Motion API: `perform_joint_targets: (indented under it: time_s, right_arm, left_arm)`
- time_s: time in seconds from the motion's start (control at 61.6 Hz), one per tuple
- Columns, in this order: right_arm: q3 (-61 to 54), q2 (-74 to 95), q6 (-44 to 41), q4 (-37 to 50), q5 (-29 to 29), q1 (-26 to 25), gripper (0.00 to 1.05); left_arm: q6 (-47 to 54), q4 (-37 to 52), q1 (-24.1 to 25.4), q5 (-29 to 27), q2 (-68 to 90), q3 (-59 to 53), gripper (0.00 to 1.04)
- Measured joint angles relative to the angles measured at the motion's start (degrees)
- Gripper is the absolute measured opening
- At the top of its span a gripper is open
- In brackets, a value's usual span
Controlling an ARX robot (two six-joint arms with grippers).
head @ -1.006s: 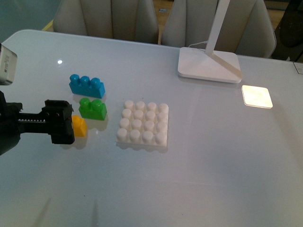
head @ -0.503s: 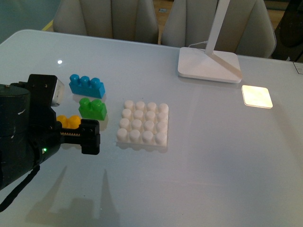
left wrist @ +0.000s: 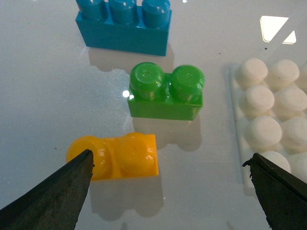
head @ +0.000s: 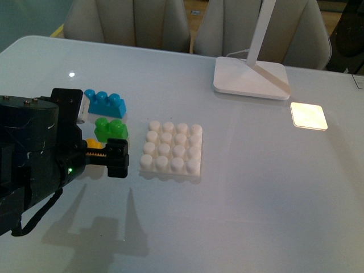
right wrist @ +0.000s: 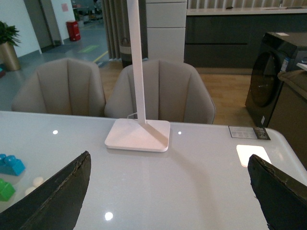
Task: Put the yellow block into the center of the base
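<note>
The yellow block (left wrist: 115,157) lies on the table with its two studs up, close to one finger of my open left gripper (left wrist: 169,160). The other finger is near the white studded base (left wrist: 268,103). The block is not between closed pads; nothing is gripped. In the front view the left gripper (head: 116,158) hangs over the block, leaving only an edge of the yellow block (head: 94,144) showing, left of the base (head: 172,149). My right gripper (right wrist: 169,158) is open and empty above bare table, away from the bricks.
A green two-stud brick (head: 111,129) sits just behind the yellow one, and a blue three-stud brick (head: 105,102) behind that. A white lamp (head: 251,77) stands at the back right, with a bright light patch (head: 309,115) beside it. Chairs line the far table edge.
My left arm has swung in from the left edge toward the base and now covers most of the yellow block in the front view. The bricks and base have not moved.
</note>
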Motion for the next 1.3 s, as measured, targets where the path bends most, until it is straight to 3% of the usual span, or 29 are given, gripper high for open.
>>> perform_joint_targets:
  time_s: [0.308, 1.298]
  right_arm:
    - [0.0, 0.0, 0.0, 0.02, 0.0, 0.0, 0.96]
    - [0.0, 0.0, 0.0, 0.0, 0.02, 0.0, 0.96]
  left_arm:
    - [1.99, -0.11, 2.82, 0.66, 1.53, 0.61, 0.97]
    - [2.19, -3.08, 5.18, 0.92, 6.86, 6.8, 0.97]
